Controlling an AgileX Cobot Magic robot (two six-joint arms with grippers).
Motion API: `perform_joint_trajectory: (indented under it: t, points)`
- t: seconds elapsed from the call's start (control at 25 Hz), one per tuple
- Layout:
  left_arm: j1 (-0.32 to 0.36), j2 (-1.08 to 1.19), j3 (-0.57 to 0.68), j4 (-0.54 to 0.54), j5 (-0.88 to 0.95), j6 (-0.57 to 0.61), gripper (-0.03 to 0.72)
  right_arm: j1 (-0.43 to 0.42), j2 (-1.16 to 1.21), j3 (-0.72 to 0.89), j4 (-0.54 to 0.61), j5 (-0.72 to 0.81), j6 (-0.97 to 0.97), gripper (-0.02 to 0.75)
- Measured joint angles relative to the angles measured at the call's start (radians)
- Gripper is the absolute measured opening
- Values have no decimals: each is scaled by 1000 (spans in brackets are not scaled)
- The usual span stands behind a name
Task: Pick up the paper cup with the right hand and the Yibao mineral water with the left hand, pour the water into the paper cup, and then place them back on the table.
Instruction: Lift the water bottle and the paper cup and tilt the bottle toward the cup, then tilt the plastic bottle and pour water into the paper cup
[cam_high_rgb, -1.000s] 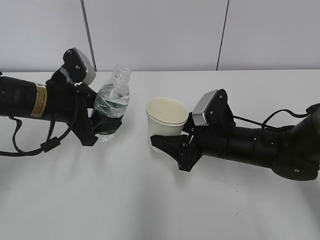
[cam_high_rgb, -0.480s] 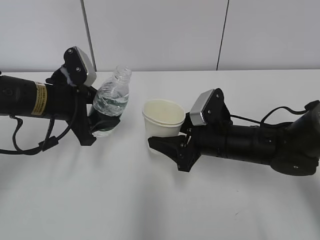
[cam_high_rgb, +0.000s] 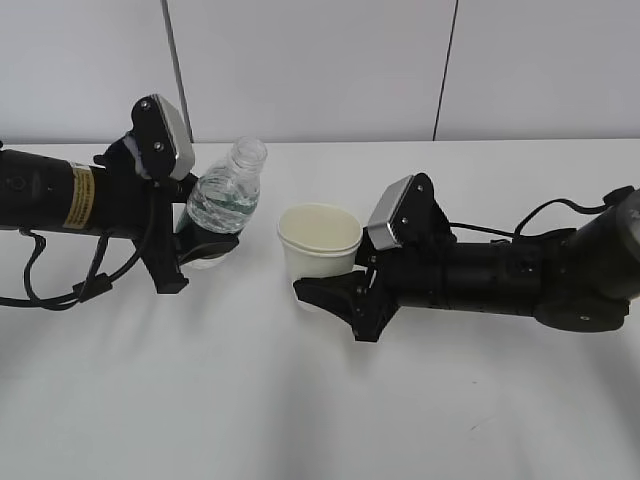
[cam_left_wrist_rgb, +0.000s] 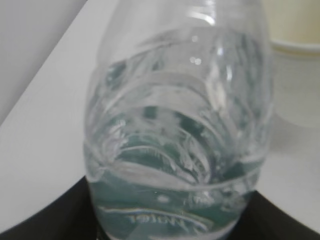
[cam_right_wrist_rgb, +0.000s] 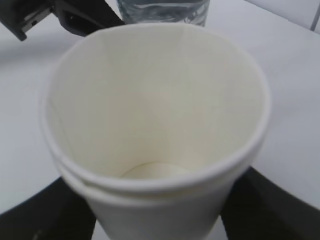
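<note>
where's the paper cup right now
In the exterior view the paper cup sits just left of centre, gripped by the right end effector, with the tilted water bottle to its left.

The left hand (cam_high_rgb: 200, 248) grips the Yibao mineral water (cam_high_rgb: 222, 204) low on its body, the uncapped neck leaning away from the forearm toward the paper cup (cam_high_rgb: 319, 250). The right hand (cam_high_rgb: 335, 292) clasps that cup near its base, mouth up. Cup and bottle sit near each other, apart, above the white table (cam_high_rgb: 300, 400).
</note>
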Motion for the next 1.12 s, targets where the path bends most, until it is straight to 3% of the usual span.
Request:
perform_joint_trajectory:
  t: [0.36, 0.64, 0.88, 1.12]
  points:
    - [-2, 0, -38, 49, 7, 16, 411, 34, 24, -39, -27, 17, 7, 521]
    - [-54, 0, -38, 89, 109, 19, 411, 50, 24, -69, -28, 48, 15, 521]
    - [-59, 0, -39, 112, 157, 19, 410, 50, 27, -75, -28, 102, 19, 521]
    - [-66, -20, -39, 130, 165, 40, 410, 50, 34, -80, 15, 116, 23, 521]
